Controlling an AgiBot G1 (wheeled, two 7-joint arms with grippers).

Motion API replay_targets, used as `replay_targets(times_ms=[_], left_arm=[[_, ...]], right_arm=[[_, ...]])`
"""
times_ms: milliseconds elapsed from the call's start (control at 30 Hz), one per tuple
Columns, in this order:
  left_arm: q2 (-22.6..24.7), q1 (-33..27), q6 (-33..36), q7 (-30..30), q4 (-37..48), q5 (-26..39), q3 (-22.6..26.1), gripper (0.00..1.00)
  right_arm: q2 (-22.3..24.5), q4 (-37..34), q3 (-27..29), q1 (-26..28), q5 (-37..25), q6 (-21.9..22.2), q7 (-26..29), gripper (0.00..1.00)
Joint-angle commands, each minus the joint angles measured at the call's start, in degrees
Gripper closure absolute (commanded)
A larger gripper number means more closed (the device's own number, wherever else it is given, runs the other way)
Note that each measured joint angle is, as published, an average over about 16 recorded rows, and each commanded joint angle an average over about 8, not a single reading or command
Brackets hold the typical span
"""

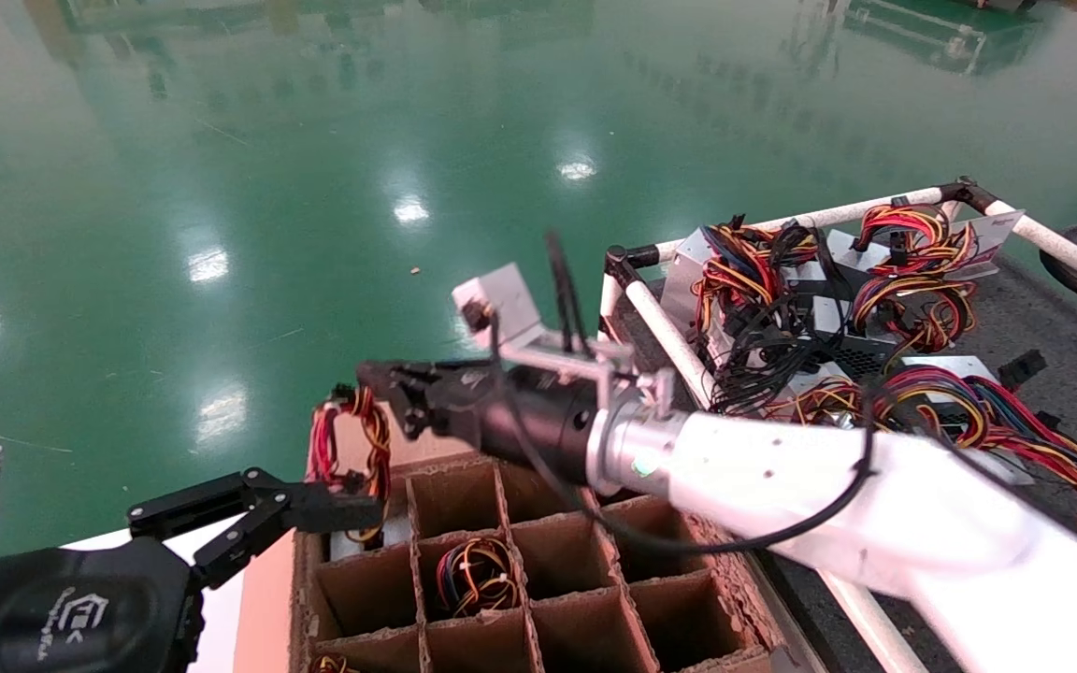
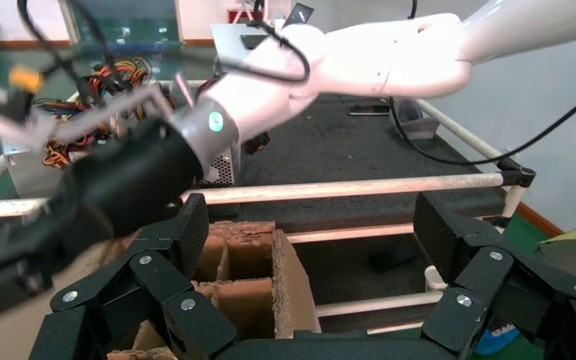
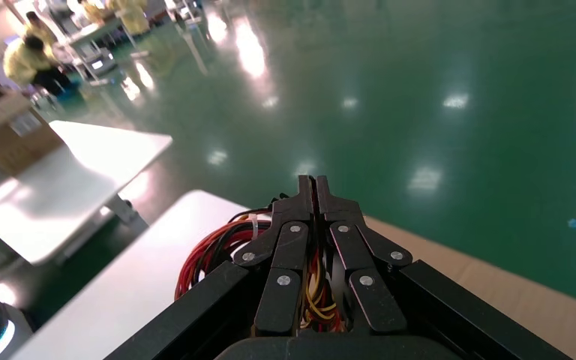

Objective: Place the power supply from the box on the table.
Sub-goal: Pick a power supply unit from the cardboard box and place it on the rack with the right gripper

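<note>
Two arms over the box [image 1: 538, 598], head view: right gripper [image 1: 380, 379] pinching the red-yellow wire loop of the power supply [image 1: 351, 449] above a far corner cell. Left wrist view: left gripper [image 2: 311, 232] spread wide beside the box [image 2: 266, 277], near the table [image 2: 360, 150]. Right wrist view: right gripper's fingers [image 3: 300, 217] pressed together on wires [image 3: 210, 251].

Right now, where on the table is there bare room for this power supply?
Free: the dark grey rough table along its right side, beside the white pipe rail. Crowded: the far-left corner and middle, filled with silver-grey units trailing red, yellow and black wire bundles.
</note>
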Motion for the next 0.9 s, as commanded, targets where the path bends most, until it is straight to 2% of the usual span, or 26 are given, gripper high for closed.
replay_targets(times_ms=[33,233,533,733,900], left_arm=[[0.0,0.0,0.0,0.0,0.0,0.0,0.01,0.0],[-0.01,-0.01,-0.01,0.01,0.0,-0.02,0.03,0.0],[-0.02,-0.01,-0.03,0.03,0.0,-0.04,0.06,0.0],[-0.03,-0.02,-0.03,0.04,0.0,-0.05,0.08,0.0],[-0.04,-0.02,-0.04,0.05,0.0,-0.07,0.1,0.0]], right_arm=[[0.9,0.79,0.44,0.57,0.81,-0.61,1.23,1.0],[6.42,6.0,2.8,2.79,4.55,-2.46,7.05,1.0],[17.7,11.97,7.86,8.43,12.26,-6.12,18.69,1.0],[24.3,9.08,11.54,13.99,16.86,-8.75,25.29,1.0],[28.35,1.85,14.43,18.66,18.97,-11.54,26.53,1.0]])
